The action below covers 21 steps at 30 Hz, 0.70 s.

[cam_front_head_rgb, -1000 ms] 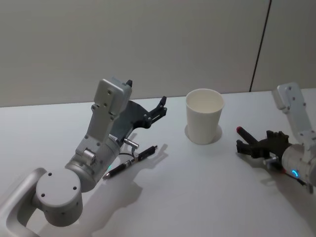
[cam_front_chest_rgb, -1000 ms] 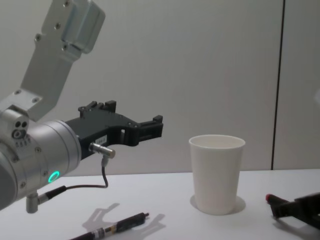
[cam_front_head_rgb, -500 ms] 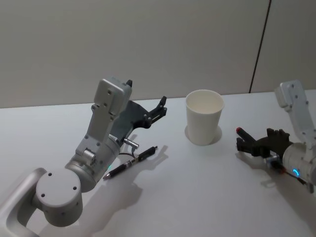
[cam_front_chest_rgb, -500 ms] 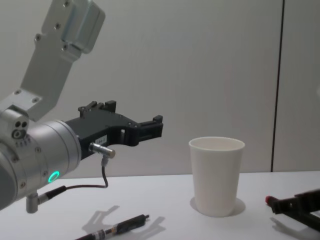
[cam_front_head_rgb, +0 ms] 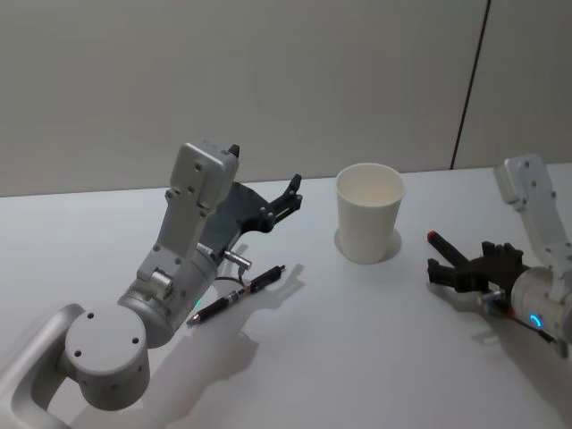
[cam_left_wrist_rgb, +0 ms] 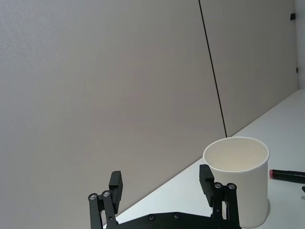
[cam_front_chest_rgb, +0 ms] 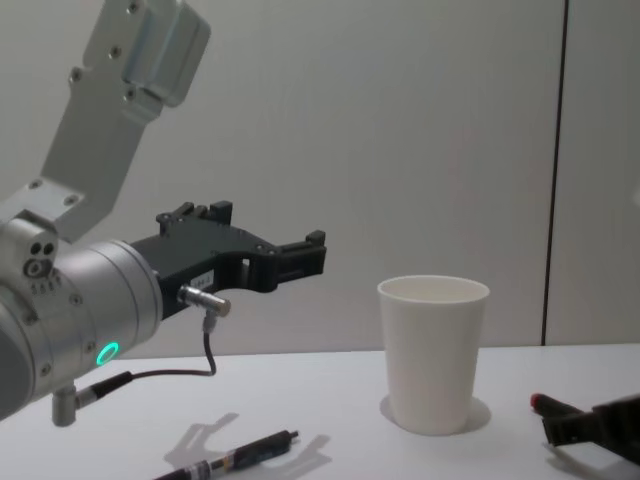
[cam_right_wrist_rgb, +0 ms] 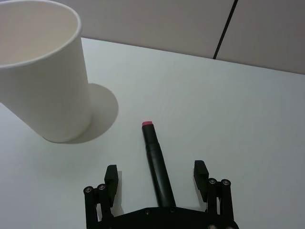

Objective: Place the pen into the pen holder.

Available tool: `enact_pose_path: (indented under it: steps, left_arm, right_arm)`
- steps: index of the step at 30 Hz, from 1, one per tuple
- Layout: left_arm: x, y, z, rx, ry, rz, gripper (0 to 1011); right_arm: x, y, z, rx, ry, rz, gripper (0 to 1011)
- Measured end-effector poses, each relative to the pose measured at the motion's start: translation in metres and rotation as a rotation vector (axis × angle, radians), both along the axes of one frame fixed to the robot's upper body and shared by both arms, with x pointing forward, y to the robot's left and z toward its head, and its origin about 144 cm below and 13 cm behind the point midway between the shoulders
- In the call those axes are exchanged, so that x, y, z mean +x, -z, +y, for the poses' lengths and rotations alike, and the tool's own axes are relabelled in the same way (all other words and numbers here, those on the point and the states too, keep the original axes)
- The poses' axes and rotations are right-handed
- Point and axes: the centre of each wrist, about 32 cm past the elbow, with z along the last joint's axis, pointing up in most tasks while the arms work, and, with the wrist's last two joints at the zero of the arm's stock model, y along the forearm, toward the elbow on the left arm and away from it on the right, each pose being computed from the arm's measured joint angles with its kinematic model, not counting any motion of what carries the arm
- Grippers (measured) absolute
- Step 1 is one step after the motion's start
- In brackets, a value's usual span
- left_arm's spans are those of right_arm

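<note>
Jaws, right gripper: apart, low over the desk at the robot's right, one finger on each side of the red-tipped pen and neither clamped on it.

Red-tipped pen: dark barrel, lying flat on the desk. Its rear end runs in under the gripper body and its red end points out toward the pen holder. It lies outside the holder and apart from it.

Jaws, left gripper: apart, with nothing between them. The gripper is raised clear of the desk at the robot's left and aimed toward the pen holder. A green ring light shows on the arm behind it.

Black pen: second pen, slim, with a metal band. It lies flat on the desk below the left arm, well apart from the holder.

Pen holder: plain white paper cup, tapered, with a rolled rim. It stands upright on the desk between the two grippers and farther back than both pens; as far as the head view sees into it, nothing lies inside.

Wall: plain grey, behind the desk, with one dark vertical seam at the right.
</note>
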Motion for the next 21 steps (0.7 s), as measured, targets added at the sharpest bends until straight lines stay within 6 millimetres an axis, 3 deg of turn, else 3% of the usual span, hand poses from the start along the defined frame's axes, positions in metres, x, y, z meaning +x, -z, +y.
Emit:
enact_pose_path:
  steps: [21]
  left_arm:
    - [0.0000, 0.0000, 0.0000, 0.000, 0.000, 0.000, 1001]
  right_arm:
    - [0.0009, 0.0048, -0.0008, -0.019, 0.000, 0.014, 1001]
